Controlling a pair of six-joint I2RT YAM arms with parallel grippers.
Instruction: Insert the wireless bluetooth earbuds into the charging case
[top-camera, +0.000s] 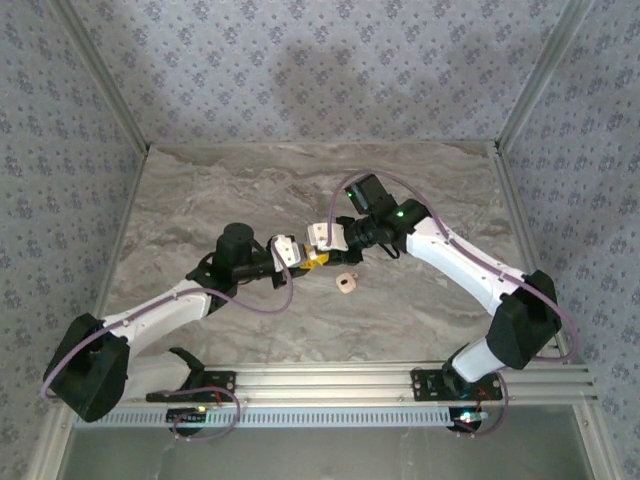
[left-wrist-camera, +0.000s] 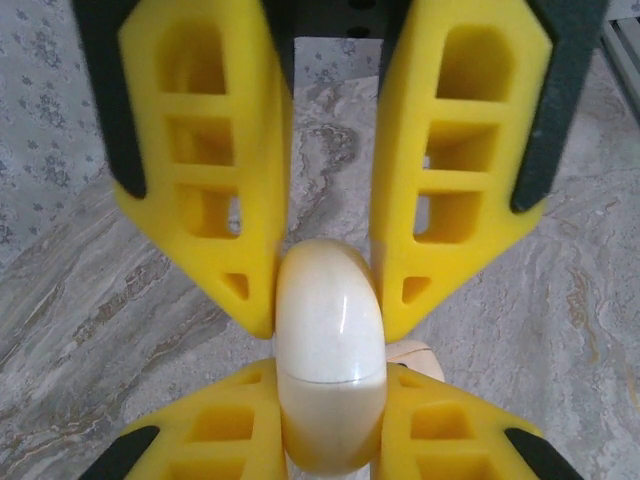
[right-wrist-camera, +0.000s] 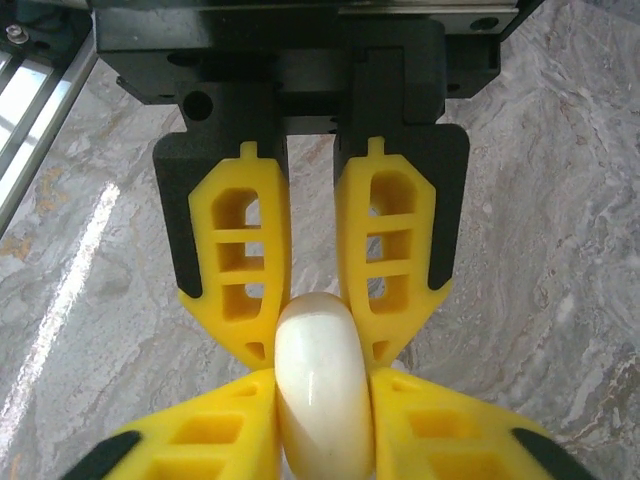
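**Case (right-wrist-camera: 320, 400) pinched from 2 sides**

Top view: the 2 arms reach in from the near corners and meet near the middle of the marbled table (top-camera: 200, 230). The left gripper (top-camera: 305, 262) and the right gripper (top-camera: 320, 253) come tip to tip there. What sits between their yellow fingers is too small to make out from this height. A tan piece (top-camera: 346, 284) lies on the table just beside them on the near-right side, apart from both.

Left wrist view: the left gripper (left-wrist-camera: 328, 322) is clenched on the case (left-wrist-camera: 330, 335), a smooth white rounded body with a thin seam across it. Its 2 fingertips press the case from either side. The right gripper (left-wrist-camera: 330, 378) comes in from the bottom edge and flanks the other end of the case. A bit of the tan piece (left-wrist-camera: 418, 357) peeks out behind a finger.

Right wrist view: the right gripper (right-wrist-camera: 322, 350) grasps the case, with both fingertips against its sides. The left gripper (right-wrist-camera: 322, 385) comes up from the bottom edge, its fingers tight on the case. The table shows behind them.
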